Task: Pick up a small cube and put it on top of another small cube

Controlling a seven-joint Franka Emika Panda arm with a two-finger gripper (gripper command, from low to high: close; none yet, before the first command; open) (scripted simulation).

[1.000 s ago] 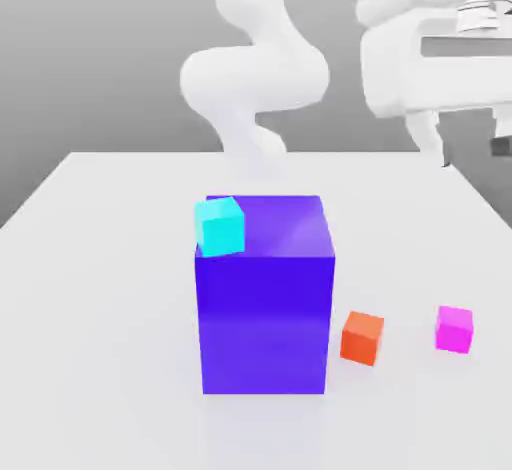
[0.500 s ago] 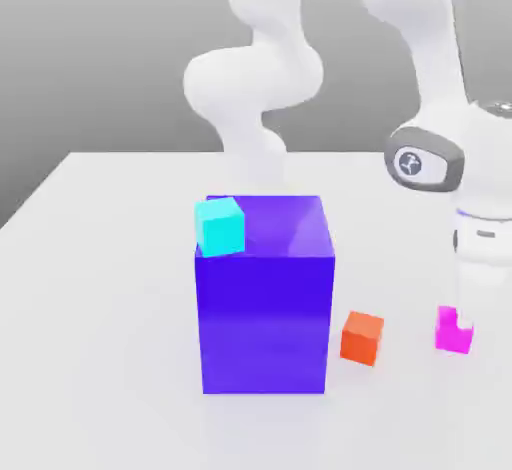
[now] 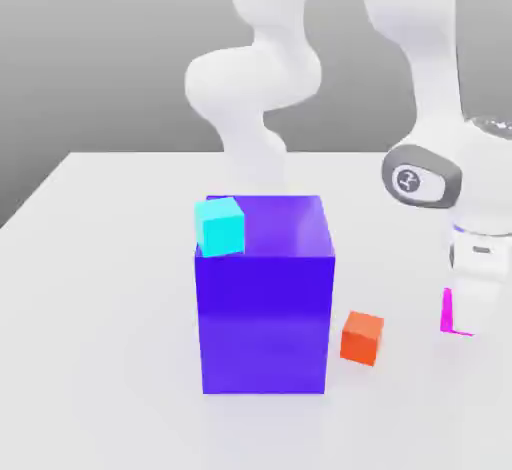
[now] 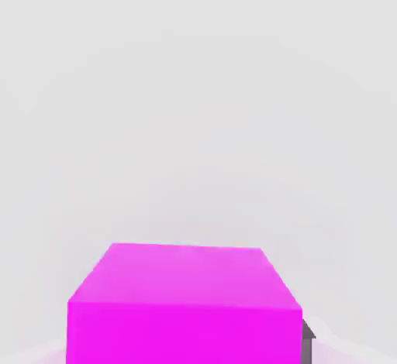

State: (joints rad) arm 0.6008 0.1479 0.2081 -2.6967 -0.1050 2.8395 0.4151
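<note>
Magenta cube [image 3: 447,313] in the exterior view: off toward the worktop's [image 3: 110,308] right edge, mostly behind the gripper [image 3: 474,320]. Orange-red cube [image 3: 361,338] just beside the blue block [image 3: 265,323], cyan cube [image 3: 220,228] up on that block's near left corner. In the hand view: fingers drawn in narrow, apparently holding the magenta cube, so lift step, I'd say. Next up: keep lifting straight, then carry over to another small cube, target unclear tbh.
</note>
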